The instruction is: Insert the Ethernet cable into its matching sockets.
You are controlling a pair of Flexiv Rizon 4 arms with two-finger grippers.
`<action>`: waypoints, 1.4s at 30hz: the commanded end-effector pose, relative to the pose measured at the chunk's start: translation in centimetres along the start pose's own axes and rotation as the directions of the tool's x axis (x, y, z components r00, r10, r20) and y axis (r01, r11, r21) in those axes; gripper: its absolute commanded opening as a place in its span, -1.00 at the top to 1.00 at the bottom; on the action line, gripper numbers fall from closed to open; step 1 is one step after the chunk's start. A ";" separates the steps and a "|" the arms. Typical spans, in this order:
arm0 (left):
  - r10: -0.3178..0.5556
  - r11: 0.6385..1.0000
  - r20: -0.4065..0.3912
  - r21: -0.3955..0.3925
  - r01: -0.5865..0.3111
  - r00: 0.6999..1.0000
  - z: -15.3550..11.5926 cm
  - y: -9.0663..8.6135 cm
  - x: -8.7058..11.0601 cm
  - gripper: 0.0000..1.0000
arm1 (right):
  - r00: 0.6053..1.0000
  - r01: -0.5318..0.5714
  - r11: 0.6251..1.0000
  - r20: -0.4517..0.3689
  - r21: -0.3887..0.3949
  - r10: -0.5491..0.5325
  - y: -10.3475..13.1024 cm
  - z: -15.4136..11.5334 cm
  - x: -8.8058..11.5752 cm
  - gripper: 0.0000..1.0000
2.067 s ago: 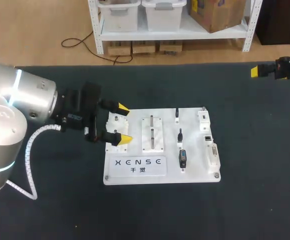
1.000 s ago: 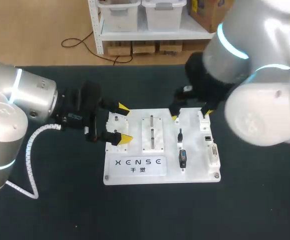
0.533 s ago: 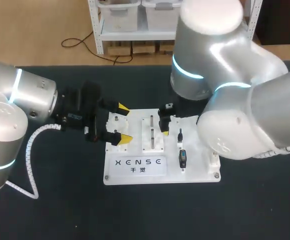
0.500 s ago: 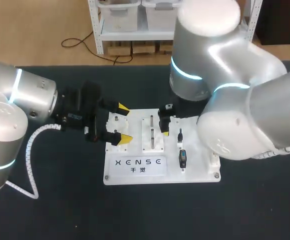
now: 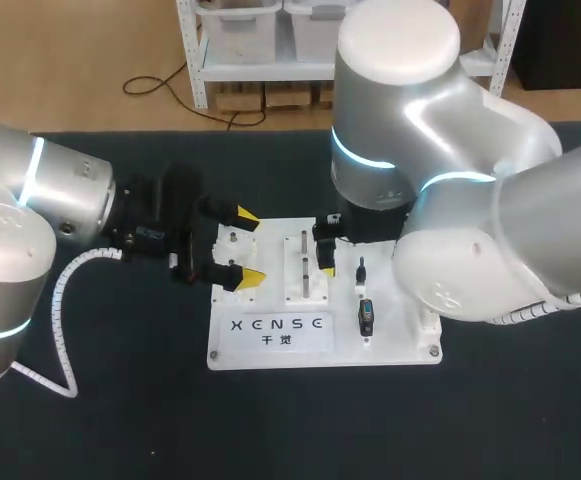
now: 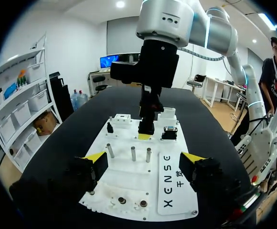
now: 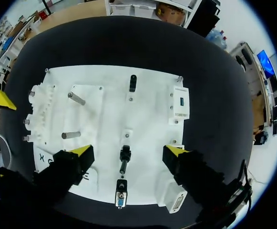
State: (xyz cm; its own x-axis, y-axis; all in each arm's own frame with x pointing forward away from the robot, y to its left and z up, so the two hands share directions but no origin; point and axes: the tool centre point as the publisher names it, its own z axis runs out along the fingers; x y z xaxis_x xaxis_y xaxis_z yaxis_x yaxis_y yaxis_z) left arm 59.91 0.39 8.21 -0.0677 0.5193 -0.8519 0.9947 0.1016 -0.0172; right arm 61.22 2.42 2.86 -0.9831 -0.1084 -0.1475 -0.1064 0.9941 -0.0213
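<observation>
**Both arms at the board, nothing gripped**

A white board (image 5: 260,355) is lying flat on the dark bench (image 5: 120,420). Toward its near edge a black connector (image 5: 366,318) is sitting. Just beyond it a short black plug (image 7: 124,160) is standing on the board; I cannot tell for sure that it is the Ethernet cable's end. The right fingers (image 7: 81,152) are hanging over the board's middle, spread wide. The plug is lying between them and touching neither. Beside them three metal pegs (image 5: 304,268) are standing upright. The left fingers (image 5: 251,277) are spread over the board's left end, pinching nothing. A white socket block (image 7: 180,102) is sitting toward the far right corner.
</observation>
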 end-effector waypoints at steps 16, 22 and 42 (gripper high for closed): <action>0.003 1.000 0.007 -0.002 -0.003 1.000 0.0 0.0 0.2 -1.00 | 1.000 0.024 0.999 0.000 -0.024 -0.024 0.0 0.7 0.0 1.00; 0.003 1.000 0.007 -0.002 -0.003 1.000 0.0 0.0 0.2 -1.00 | 1.000 0.030 0.999 -0.002 -0.038 -0.030 0.0 0.5 -0.1 1.00; 0.003 1.000 0.007 -0.002 -0.003 1.000 0.0 0.0 0.2 -1.00 | 1.000 0.004 1.000 -0.008 -0.024 -0.004 -4.4 -3.0 -0.9 1.00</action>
State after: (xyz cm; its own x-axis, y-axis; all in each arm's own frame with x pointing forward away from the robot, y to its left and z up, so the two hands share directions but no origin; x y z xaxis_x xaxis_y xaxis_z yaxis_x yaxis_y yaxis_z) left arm 59.92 0.40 8.21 -0.0679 0.5191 -0.8520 0.9947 0.1016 -0.0174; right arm 62.27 -0.99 5.99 -0.9840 -0.1167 -0.1347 -0.1170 0.9931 -0.0058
